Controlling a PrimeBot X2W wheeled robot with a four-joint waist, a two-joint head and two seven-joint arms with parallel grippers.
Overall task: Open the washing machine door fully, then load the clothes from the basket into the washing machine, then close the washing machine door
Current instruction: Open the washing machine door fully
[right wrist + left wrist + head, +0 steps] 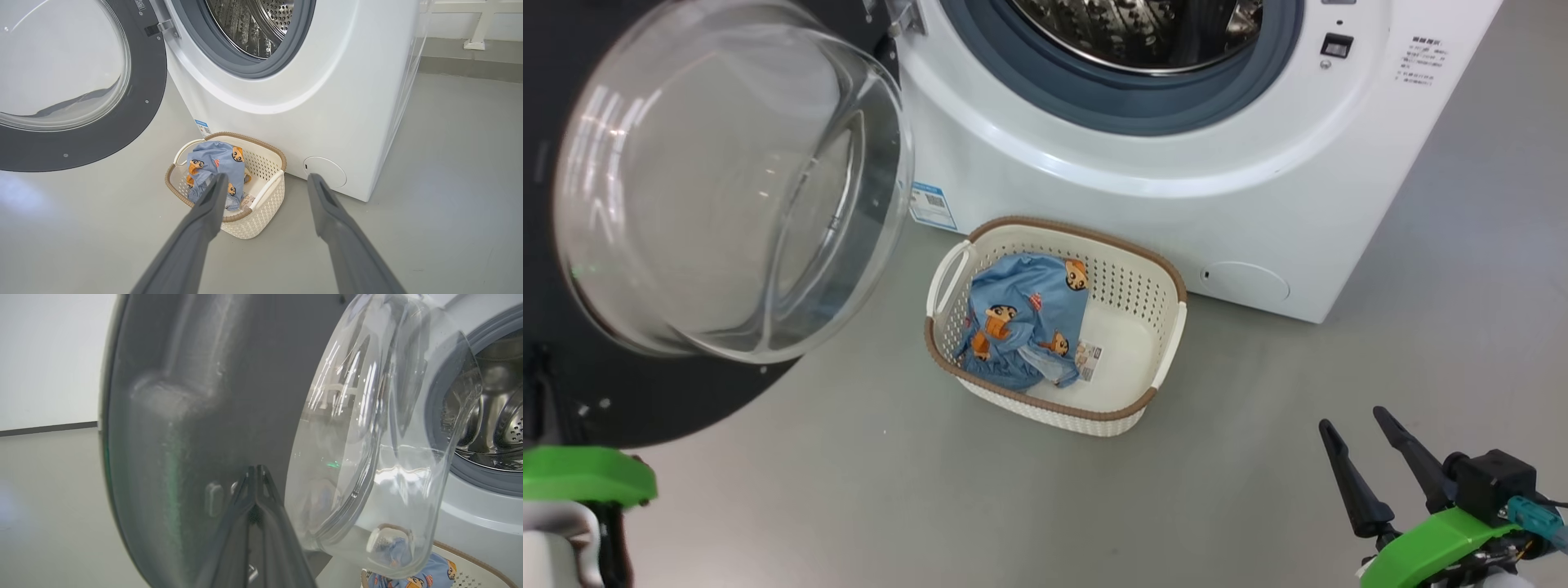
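There's the right gripper (1352,418), long tapering dark fingers (1349,478) on a bright green wrist mount (1437,545), black boxy camera (1494,482) and teal cable plug (1529,514) alongside, and the left wrist's matching green mount (584,475) over a white forearm (556,539).

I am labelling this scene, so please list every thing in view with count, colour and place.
washing machine: one, white, behind the basket
washing machine door: one, black rim, clear glass bowl, swung open on the left
drum: one, steel, inside the machine
gasket: one, grey-blue, around the drum's mouth
sticker: one, blue, low on the machine's front
round flap: one, white, machine's lower right
basket: one, cream, brown rim, on the floor
clothes: one, light blue, orange figures, in the basket
paper label: one, white, basket's bottom
floor: one, grey, under everything
left tool: one, dark, shut, by the door's rim
right tool: one, dark, open, empty, right of the basket
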